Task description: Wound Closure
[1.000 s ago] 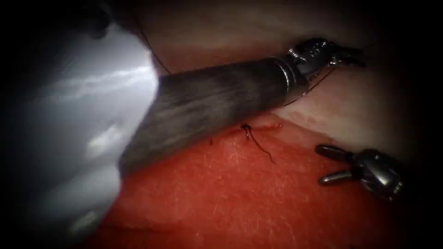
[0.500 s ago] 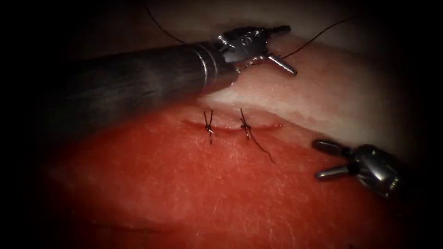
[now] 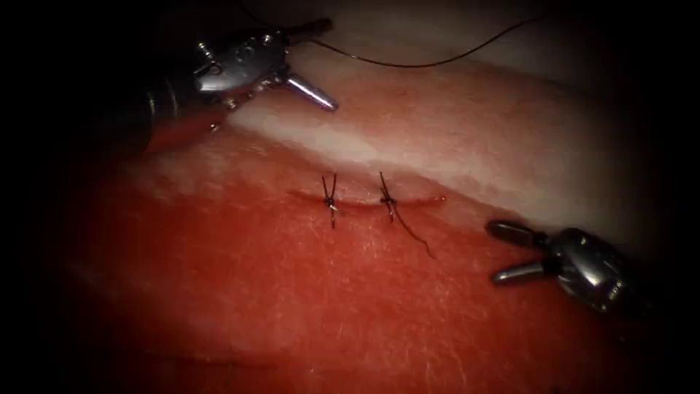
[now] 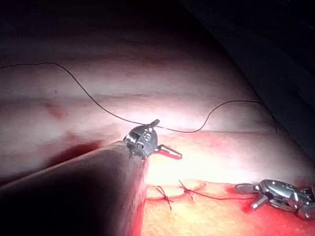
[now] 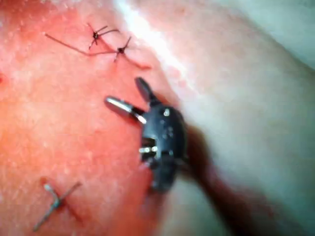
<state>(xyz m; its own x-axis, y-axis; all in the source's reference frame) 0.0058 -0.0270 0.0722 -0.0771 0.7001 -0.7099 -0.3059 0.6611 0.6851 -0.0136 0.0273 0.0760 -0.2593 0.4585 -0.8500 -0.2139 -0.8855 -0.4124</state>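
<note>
1. We see the tissue (image 3: 350, 306) red across the lower frame, with a pale whitish band (image 3: 379, 149) running from upper left to right.
2. We see dark, near-black thread (image 3: 415, 64) at the top and dark knots (image 3: 329, 201) mid-frame.
3. Both tools, upper left (image 3: 310, 62) and lower right (image 3: 514, 253), are shiny silver-grey.

From my console the endoscope view is dim, with heavy dark vignetting at all edges; light falls mostly on the centre of the tissue (image 3: 379, 292), where the stitches read crisp. Glare glints off the left tool (image 3: 310, 62) in the upper left and the right tool (image 3: 510, 253) at lower right. My left wrist view has a hot white patch mid-frame and a broad shaft shadow. The right wrist view is bright, soft and blurred throughout.
</note>
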